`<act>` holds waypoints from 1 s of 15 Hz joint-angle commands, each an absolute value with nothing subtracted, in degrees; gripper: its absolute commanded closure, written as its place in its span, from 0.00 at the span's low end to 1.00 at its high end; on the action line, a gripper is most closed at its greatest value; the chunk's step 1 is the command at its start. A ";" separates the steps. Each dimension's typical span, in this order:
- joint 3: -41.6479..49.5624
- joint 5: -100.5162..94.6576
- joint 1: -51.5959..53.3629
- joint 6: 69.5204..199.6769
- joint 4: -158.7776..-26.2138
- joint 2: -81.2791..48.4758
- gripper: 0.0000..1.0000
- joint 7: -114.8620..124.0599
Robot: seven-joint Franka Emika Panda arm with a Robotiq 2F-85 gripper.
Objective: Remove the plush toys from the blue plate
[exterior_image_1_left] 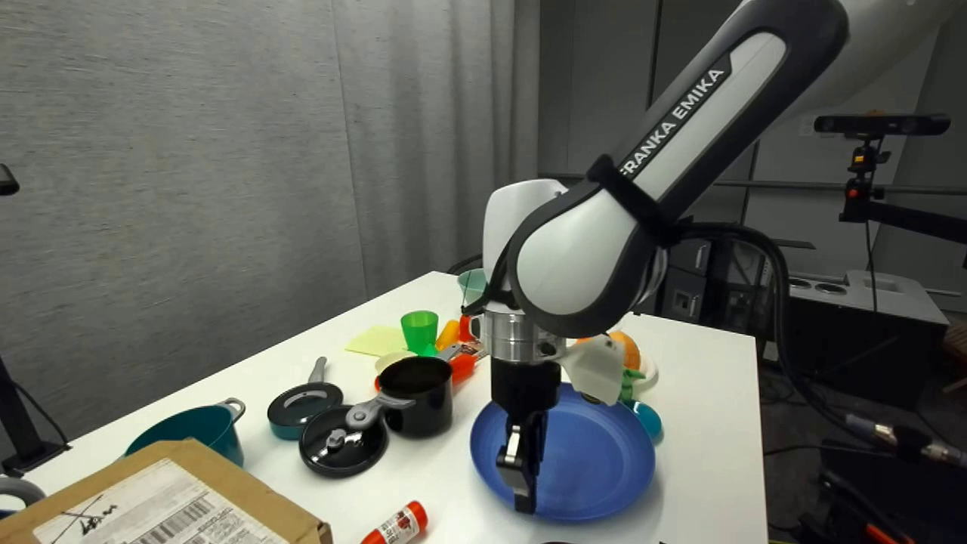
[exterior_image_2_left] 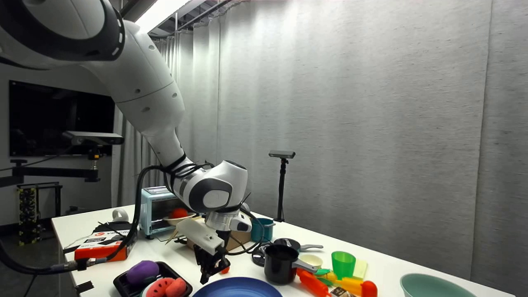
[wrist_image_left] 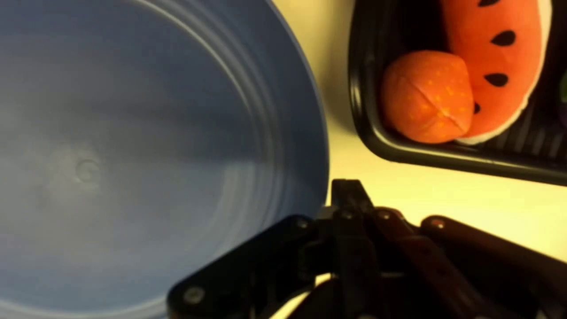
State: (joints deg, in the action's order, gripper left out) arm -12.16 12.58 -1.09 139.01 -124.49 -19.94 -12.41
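"Where are the plush toys point(exterior_image_2_left: 159, 288)?"

"In the black tray point(wrist_image_left: 465, 162), just beside the blue plate point(exterior_image_1_left: 593, 453): the purple toy point(exterior_image_2_left: 143, 271), the watermelon toy point(wrist_image_left: 500, 57) and the small orange-red toy point(wrist_image_left: 425, 97), the last two touching."

"And the end effector point(wrist_image_left: 351, 188)?"

"Its fingertips meet, with nothing between them. In the wrist view they show by the plate's rim, on the side toward the tray; they are low, close to the tabletop."

"Anything else on the tabletop point(exterior_image_1_left: 710, 468)?"

"In an exterior view, a black pot point(exterior_image_1_left: 421, 404) stands upright near the plate, with a green cup point(exterior_image_1_left: 419, 330) beyond it."
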 commanded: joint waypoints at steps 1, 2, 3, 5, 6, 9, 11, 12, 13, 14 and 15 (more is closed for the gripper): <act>-9.56 8.54 0.30 138.94 -127.70 -17.11 1.00 -13.19; -9.36 7.84 0.30 139.31 -128.23 -16.92 1.00 -13.39; -9.10 6.91 0.35 139.57 -128.76 -16.71 1.00 -13.35; -8.17 4.19 0.76 140.01 -129.54 -16.22 1.00 -12.47; -7.51 2.53 1.09 140.59 -129.82 -15.99 1.00 -11.72; -9.73 9.09 -1.32 138.35 -128.99 -15.53 1.00 -16.70; -10.65 14.00 -2.26 137.19 -128.59 -15.24 1.00 -19.36; -10.82 16.49 -2.49 136.58 -128.44 -15.09 1.00 -20.02; -10.96 19.33 -2.76 135.42 -128.17 -15.10 1.00 -20.29; -11.12 22.29 -3.08 134.33 -128.03 -15.10 1.00 -20.99; -10.74 23.98 -2.84 134.04 -128.15 -15.21 1.00 -20.24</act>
State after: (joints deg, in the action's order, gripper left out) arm -9.96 17.92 -1.28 136.98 -127.91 -16.48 -18.42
